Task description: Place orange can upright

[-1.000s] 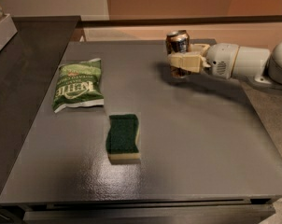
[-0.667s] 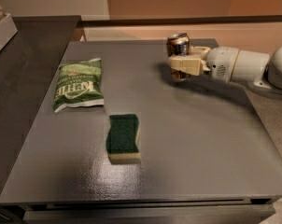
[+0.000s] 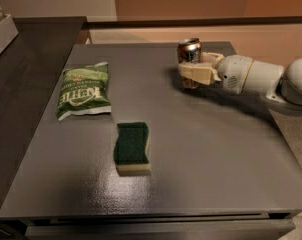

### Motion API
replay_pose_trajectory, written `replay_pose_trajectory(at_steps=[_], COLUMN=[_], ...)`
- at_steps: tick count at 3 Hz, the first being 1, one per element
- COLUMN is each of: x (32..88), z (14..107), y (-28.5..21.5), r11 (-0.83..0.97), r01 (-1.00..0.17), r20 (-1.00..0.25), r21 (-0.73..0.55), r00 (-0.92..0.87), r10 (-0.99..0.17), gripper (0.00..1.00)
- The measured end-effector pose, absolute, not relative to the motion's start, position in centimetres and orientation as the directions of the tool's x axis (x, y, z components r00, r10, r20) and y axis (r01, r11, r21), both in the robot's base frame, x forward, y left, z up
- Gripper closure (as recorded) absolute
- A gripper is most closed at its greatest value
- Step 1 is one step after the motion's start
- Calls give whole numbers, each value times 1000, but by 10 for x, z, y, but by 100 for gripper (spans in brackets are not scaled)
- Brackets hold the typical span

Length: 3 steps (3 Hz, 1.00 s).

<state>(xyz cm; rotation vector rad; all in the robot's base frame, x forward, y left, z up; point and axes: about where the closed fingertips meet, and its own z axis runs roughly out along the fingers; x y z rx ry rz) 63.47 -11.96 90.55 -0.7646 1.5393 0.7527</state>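
Note:
The orange can (image 3: 189, 49) stands upright at the far right of the grey table (image 3: 201, 149), its silver pull-tab top facing up. My gripper (image 3: 192, 70) reaches in from the right and is shut on the can's middle. One cream finger (image 3: 195, 74) crosses the front of the can and the other sits behind it. The can's lower part shows below the finger, but I cannot tell whether its base touches the table.
A green chip bag (image 3: 84, 90) lies flat at the left. A green sponge (image 3: 132, 147) lies near the middle front. A darker counter (image 3: 26, 59) adjoins the table's left side, and a ledge (image 3: 201, 22) runs behind.
The gripper and the can have sunk slightly toward the table; the can still sits in the same grip. The bag and sponge have not moved.

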Motion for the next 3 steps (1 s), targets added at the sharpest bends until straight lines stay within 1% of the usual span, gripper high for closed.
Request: replay_pose_trajectory(at_steps=[1, 2, 3], x=[637, 639, 641], z=[903, 896, 892], y=[-117, -117, -117], r11=[588, 602, 607], r01=[-808, -798, -794], r20=[-997, -998, -998], r21=[29, 31, 33], r00=[-69, -63, -61], r10=[-45, -32, -25], gripper=[82, 51, 28])
